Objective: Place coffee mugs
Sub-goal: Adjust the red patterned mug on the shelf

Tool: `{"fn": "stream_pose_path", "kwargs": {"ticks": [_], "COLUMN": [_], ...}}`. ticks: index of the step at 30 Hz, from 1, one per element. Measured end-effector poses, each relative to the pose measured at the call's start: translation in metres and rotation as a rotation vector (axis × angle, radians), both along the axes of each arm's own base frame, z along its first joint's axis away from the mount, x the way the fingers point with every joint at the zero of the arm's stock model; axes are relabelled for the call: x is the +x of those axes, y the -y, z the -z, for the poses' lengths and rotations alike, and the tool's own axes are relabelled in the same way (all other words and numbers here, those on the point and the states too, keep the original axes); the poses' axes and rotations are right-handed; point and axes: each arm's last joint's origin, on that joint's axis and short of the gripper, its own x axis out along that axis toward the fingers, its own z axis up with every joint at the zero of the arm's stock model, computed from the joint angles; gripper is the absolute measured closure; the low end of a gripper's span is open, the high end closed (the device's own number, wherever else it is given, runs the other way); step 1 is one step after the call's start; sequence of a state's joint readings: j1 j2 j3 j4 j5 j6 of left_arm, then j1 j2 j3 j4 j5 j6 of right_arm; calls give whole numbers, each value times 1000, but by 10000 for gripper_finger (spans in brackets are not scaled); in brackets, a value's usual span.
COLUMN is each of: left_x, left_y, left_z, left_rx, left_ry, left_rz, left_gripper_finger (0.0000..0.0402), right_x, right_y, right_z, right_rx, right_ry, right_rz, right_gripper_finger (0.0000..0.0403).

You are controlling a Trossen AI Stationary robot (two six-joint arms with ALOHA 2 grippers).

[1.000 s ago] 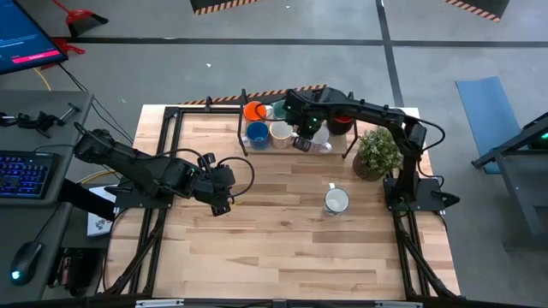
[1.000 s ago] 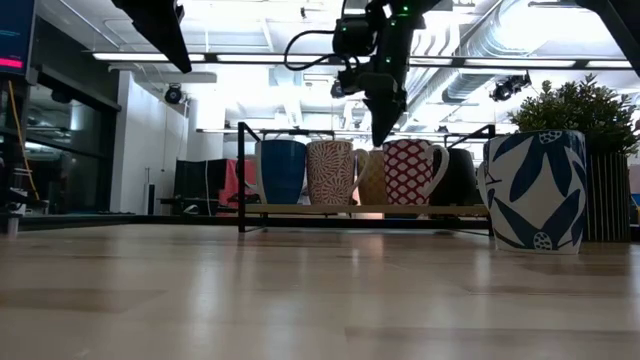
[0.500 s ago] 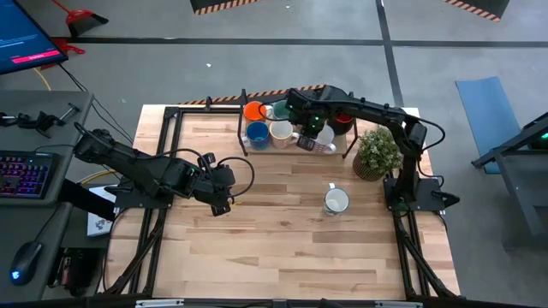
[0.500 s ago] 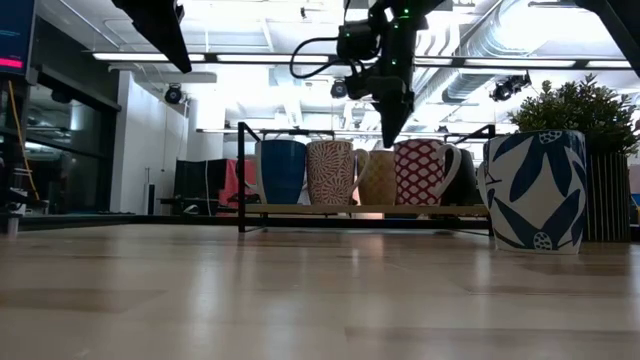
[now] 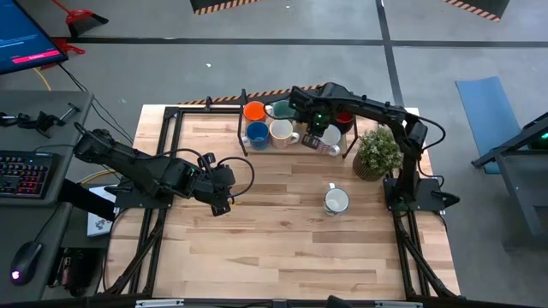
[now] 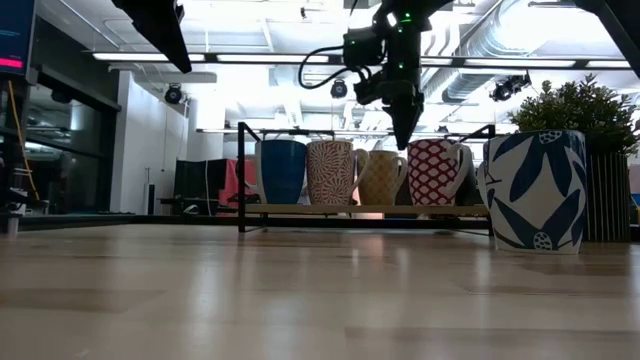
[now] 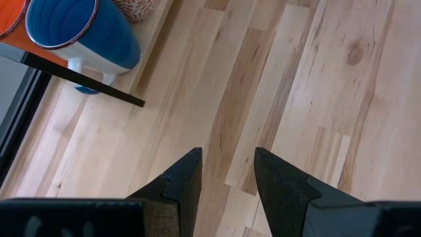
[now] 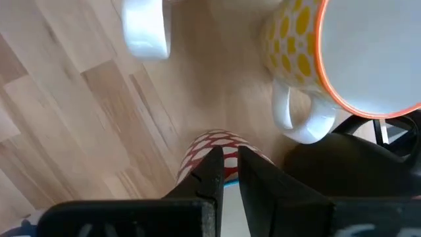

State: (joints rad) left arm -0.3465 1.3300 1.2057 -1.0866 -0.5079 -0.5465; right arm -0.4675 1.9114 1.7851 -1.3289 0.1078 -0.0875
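Several mugs stand on a black-framed rack (image 5: 242,128) at the table's far edge: orange (image 5: 253,110), teal (image 5: 278,109), blue (image 5: 257,134), cream (image 5: 281,133) and dark red (image 5: 342,119). The low view shows the front row: blue (image 6: 281,170), pink-patterned (image 6: 330,172) and red-checked (image 6: 435,172), with the yellow-dotted mug behind. My right gripper (image 5: 314,130) is shut on the red-checked mug (image 5: 330,140). A blue-leaf mug (image 5: 336,201) stands on its base on the table. My left gripper (image 5: 221,195) hangs open over the table's left-middle. My right gripper pinches the red-checked mug's wall at the rim (image 8: 212,146) between its two fingers (image 8: 209,172). The fingers come from above, pointing down (image 6: 405,128). The mug stays upright, its base level with the rack's shelf (image 6: 360,209); whether it rests there does not show.
A bushy potted plant (image 5: 377,152) stands right of the rack, close to the right arm's base. The rack's black frame bars (image 6: 240,175) rise around the mugs. Bare wood (image 5: 282,248) stretches across the table's near half.
My right gripper has carried the red-checked mug along the rack toward the table's right edge, away from the yellow-dotted mug and closer to the plant. The mug has stayed upright. The gripper has stayed shut on it.
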Motion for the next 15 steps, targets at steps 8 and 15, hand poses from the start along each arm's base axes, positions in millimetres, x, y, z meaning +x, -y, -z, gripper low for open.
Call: {"fn": "stream_pose_path", "kwargs": {"ticks": [8,15], "left_x": [0,0], "left_y": [0,0], "left_z": [0,0], "left_rx": [0,7], "left_ry": [0,-6], "left_rz": [0,13], "left_gripper_finger": [273,273], "right_x": [1,3], "right_y": [2,-8], "right_z": [0,0], "right_rx": [-11,58], "right_ry": [19,22], "right_rz": [-8,-50], "right_gripper_finger": [371,371]}}
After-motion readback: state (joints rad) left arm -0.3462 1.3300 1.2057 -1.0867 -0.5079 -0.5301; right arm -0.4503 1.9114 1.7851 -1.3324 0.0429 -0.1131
